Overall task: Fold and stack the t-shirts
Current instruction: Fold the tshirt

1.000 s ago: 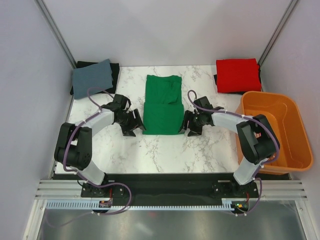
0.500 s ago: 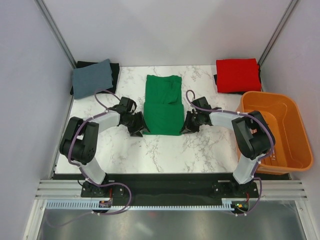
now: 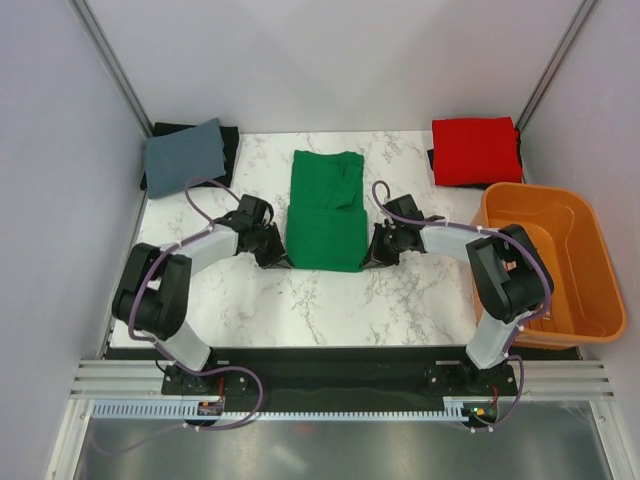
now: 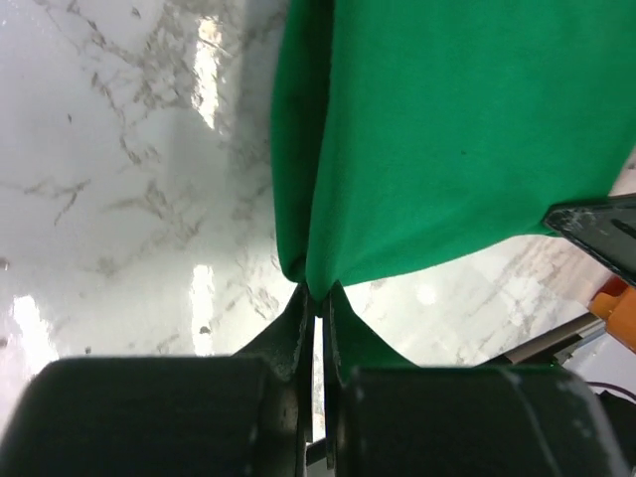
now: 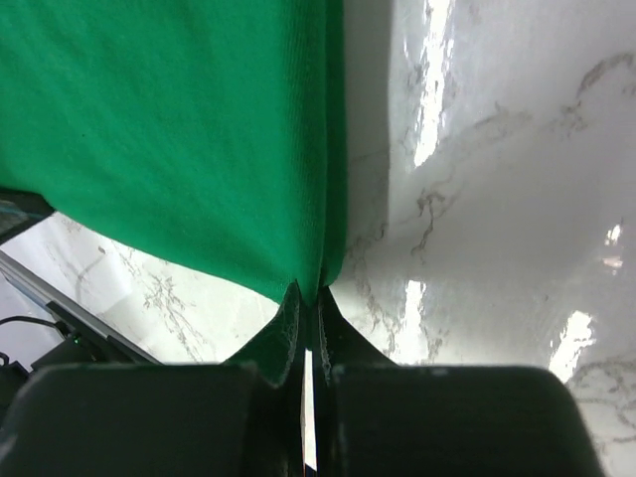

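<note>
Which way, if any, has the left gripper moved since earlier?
Yes: the left gripper moved right, away from the grey cloth, onto the green t-shirt's corner.

On my feed the left arm and right arm look alike: pale grey link covers between chunky black joint housings, each trailed by a purple cable. The fingers forming the jaws are thin black blades that taper to a point. Just behind the jaws sits a blocky matt-black housing.
</note>
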You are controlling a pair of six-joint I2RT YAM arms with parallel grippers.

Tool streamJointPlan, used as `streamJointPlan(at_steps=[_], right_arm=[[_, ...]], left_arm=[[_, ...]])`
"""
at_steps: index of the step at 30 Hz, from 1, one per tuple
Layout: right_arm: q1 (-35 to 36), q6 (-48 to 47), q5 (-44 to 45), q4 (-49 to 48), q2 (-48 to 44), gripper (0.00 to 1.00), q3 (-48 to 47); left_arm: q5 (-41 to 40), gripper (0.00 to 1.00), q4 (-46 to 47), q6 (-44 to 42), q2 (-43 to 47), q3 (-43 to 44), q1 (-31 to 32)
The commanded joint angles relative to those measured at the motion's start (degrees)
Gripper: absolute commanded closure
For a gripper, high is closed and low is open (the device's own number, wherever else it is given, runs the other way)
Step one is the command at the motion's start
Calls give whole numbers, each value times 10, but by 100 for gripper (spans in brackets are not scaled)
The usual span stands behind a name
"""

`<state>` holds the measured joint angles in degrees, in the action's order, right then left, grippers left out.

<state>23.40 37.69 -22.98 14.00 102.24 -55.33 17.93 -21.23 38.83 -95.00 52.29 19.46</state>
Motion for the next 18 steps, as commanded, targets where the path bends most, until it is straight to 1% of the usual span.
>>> streamJointPlan(at_steps=[1,6,9,10,12,13,16,18], right_arm=[[-3,-14,3,15,-47,100,15],[-1,-17,-1,41,-103,100,42],[5,-15,-2,66,-152,100,66],[8,-10,-1,73,-182,100,73],[13,-1,11,106,-216,100,89],[21,4,14,120,-252,100,92],[37,19,24,171,-305,100,91],[42,23,43,215,-346,100,65]], left_arm=[[-26,98,-19,11,69,-5,6],[-34,98,-48,32,172,-44,25],[-36,98,-74,51,226,-63,47],[-38,98,-90,56,238,-68,60],[-39,98,-107,77,281,-78,75],[-41,98,-134,84,299,-76,95],[-62,98,-172,116,357,-60,134],[-74,98,-216,126,372,-33,139]])
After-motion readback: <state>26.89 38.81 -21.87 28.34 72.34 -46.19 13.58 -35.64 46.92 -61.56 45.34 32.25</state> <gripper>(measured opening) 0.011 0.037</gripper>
